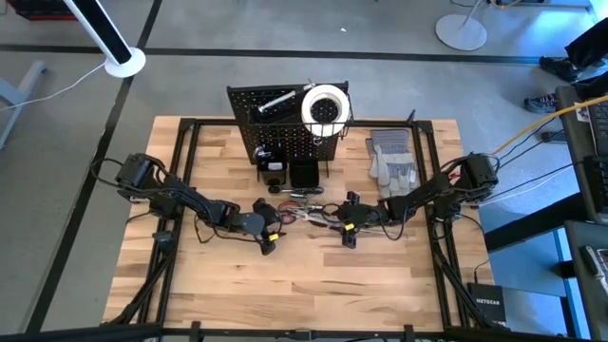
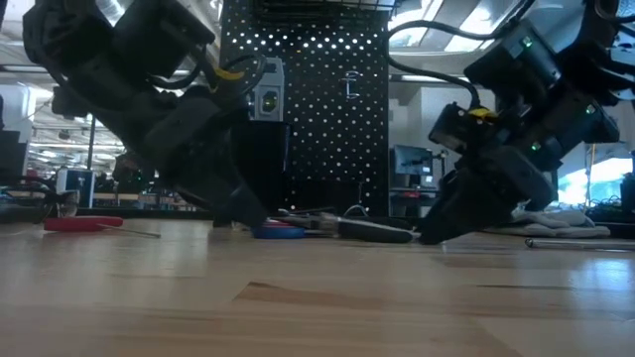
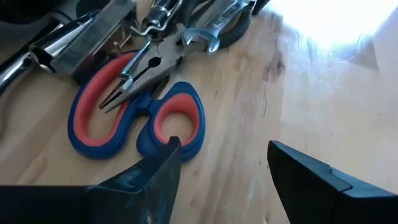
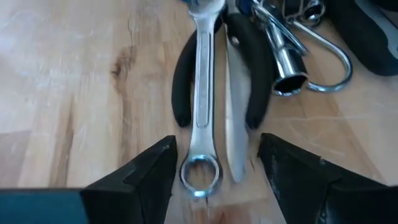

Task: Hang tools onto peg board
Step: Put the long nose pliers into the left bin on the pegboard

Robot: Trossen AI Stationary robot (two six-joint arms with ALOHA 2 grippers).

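A heap of tools point(image 1: 304, 204) lies on the wooden table before the upright black peg board point(image 1: 285, 128). My left gripper point(image 3: 224, 162) is open, low beside blue-and-red scissors point(image 3: 140, 115). One fingertip point(image 3: 173, 144) stands at the rim of a handle ring; whether it touches, I cannot tell. My right gripper point(image 4: 214, 165) is open, its fingers on either side of the ring end point(image 4: 200, 174) of a silver wrench point(image 4: 202, 93). The wrench lies flat over black-handled pliers point(image 4: 255, 81). A white tape roll point(image 1: 326, 104) sits in the board's wire basket.
Grey work gloves point(image 1: 392, 160) lie right of the board. A silver tool point(image 1: 275, 102) hangs on the board, and a small black bin point(image 1: 304, 174) stands at its foot. A red tool point(image 2: 79, 224) lies on the table. Bare wood point(image 1: 304, 285) stretches toward the near edge.
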